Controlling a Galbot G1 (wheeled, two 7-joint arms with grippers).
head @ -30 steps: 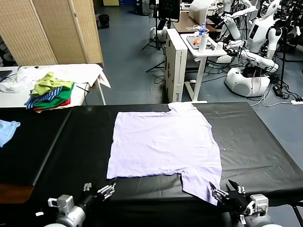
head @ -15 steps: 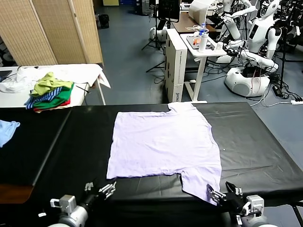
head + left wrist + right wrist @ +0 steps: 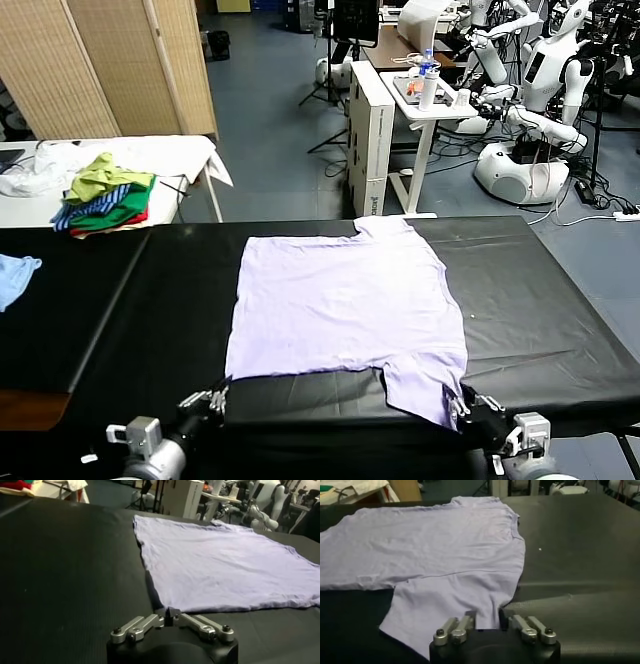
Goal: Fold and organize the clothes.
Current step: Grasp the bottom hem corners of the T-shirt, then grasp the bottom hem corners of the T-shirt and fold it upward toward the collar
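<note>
T-shirt (image 3: 345,310): it lies flat on the black table (image 3: 560,300), spread over the middle, with one sleeve reaching the near edge and the other at the far edge. We judge it is spread like this so both near corners can be taken at once for a first fold.
Left gripper (image 3: 212,402): at the near edge, on the near left corner of the T-shirt; its fingers are closed together, and we think they pinch the hem there.
Right gripper (image 3: 468,408): at the near edge, its fingers closing on the right side edge of the near sleeve.
Count, T-shirt: one.
Count, grippers: two, both at work.
Count, other cloth: one heap of garments (image 3: 105,195) on the white side table (image 3: 185,152); one small blue cloth (image 3: 15,275) at the left edge.
</note>
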